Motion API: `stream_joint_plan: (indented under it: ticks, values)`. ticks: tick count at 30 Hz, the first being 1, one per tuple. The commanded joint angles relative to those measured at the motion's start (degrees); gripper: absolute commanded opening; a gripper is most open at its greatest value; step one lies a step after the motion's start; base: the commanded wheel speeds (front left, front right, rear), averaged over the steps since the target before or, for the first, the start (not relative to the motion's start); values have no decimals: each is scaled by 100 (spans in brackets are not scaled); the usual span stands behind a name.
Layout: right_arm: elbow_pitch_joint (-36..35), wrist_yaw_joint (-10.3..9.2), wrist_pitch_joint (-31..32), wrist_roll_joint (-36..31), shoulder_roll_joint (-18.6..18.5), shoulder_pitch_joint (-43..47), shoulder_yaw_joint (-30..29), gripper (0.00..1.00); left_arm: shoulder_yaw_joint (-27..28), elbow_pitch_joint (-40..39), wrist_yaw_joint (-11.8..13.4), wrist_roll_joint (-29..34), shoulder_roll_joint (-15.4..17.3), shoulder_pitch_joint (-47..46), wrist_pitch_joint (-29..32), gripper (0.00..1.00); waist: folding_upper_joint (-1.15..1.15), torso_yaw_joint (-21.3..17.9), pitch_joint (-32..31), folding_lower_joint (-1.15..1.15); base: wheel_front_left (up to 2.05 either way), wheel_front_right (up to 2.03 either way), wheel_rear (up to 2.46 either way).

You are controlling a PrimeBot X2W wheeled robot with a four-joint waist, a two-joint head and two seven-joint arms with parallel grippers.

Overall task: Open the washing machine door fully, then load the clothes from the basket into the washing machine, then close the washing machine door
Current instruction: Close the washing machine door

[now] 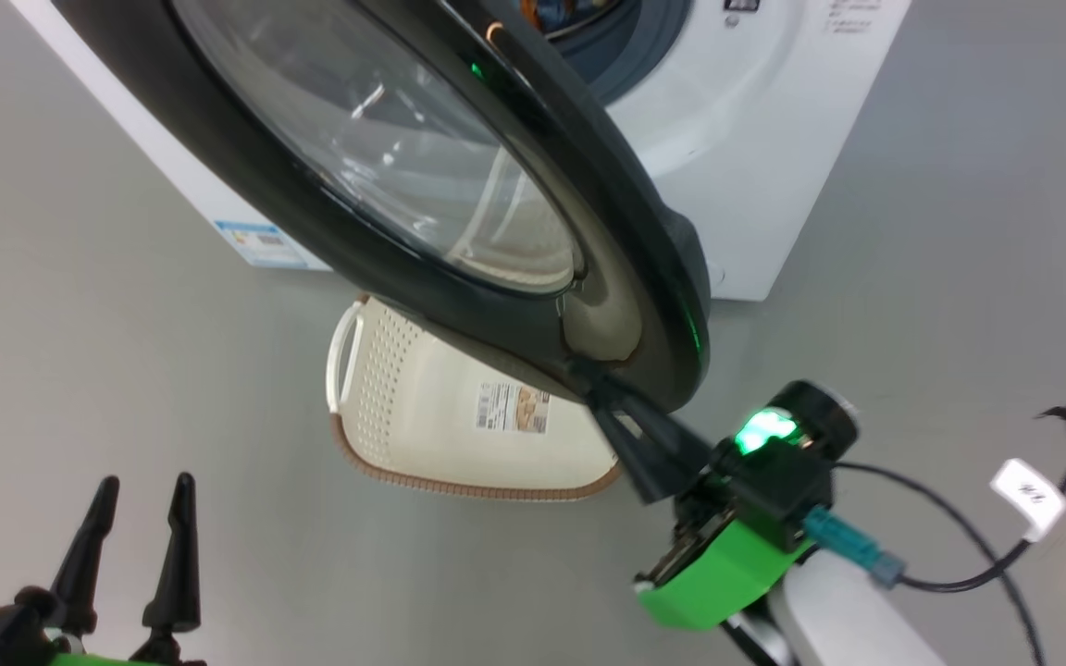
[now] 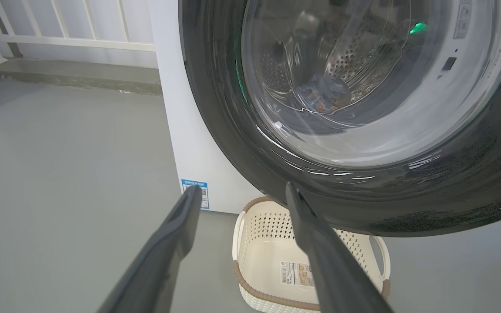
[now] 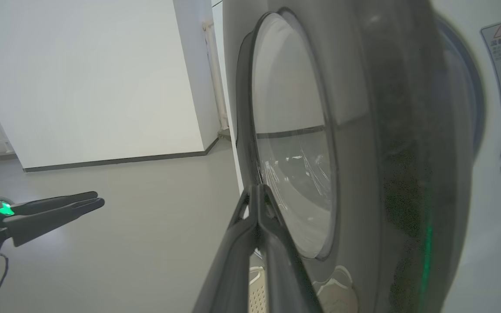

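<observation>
The washing machine (image 1: 755,139) is white, and its black-rimmed round door (image 1: 311,240) stands swung out partway over the basket (image 1: 459,486). The cream basket lies on the floor with nothing in it. The clothes (image 2: 324,93), a blue and orange bundle, show through the door glass inside the steel drum. My right gripper (image 1: 593,375) is shut, its joined fingertips (image 3: 259,191) resting against the door's outer face at the lower rim. My left gripper (image 1: 144,490) hovers open at the lower left, away from the door, with nothing between its fingers (image 2: 189,208).
A blue label sticker (image 1: 260,242) marks the machine's lower side. A black cable with a white tag (image 1: 1028,495) trails on the grey floor at the right. A white railing (image 2: 59,39) and wall stand behind the machine's left side.
</observation>
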Motion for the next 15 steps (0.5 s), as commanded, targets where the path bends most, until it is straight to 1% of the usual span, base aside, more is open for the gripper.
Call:
stream_joint_plan:
  ticks: [1,6,7,15]
  values:
    - [-242,9,-20,-22,152,-123,-51,0,156,-148,-17,-68,213,-222,-53,100,0,116,264,0,0,0,0]
    - [-452,9,-20,-87,153,-219,-488,0,30,-177,-17,-167,320,-337,-54,100,0,129,430,0,0,0,0]
    - [-452,9,-20,-87,153,-219,-488,0,30,-177,-17,-167,320,-337,-54,100,0,129,430,0,0,0,0]
    - [-598,9,-20,-95,154,-482,-1167,0,-71,-200,-17,-268,459,-472,-54,100,0,102,678,0,0,0,0]
